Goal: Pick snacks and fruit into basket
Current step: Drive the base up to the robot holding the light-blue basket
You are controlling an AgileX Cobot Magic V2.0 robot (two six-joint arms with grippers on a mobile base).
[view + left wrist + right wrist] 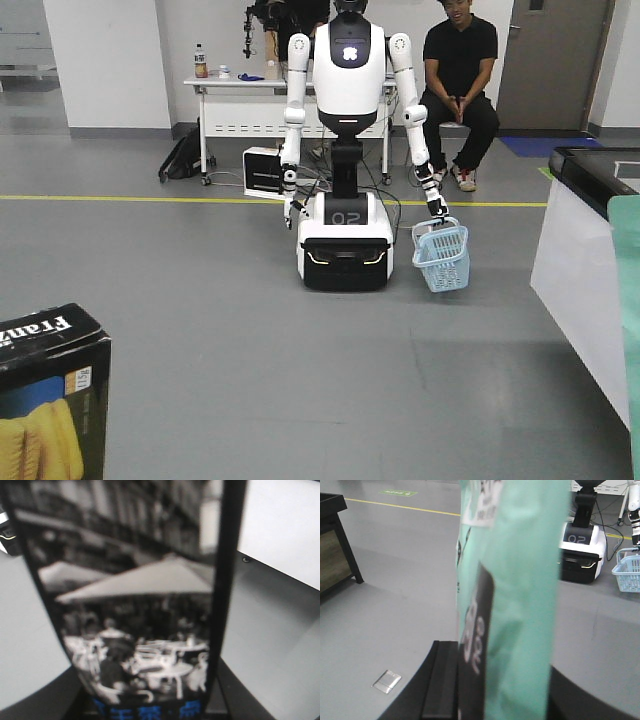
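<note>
Left jaws are hidden in the front view; black box (48, 395) low left, teal pouch (628, 300) right edge, basket (441, 256) far off. Left wrist: box clamped, filling frame. Right wrist: right jaws clamp upright pouch.

even, bright indoor light; soft shadows on grey floor (250, 330); wrist views blurred close-up: black box (135, 605), teal pouch (520, 605).

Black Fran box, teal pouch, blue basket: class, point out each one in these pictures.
Black Fran box (48, 395): front-facing view, its printed front face.
Teal pouch (525, 605): right wrist view, its plain teal side.
Blue basket (442, 265): front-facing view, its slatted side wall.
</note>
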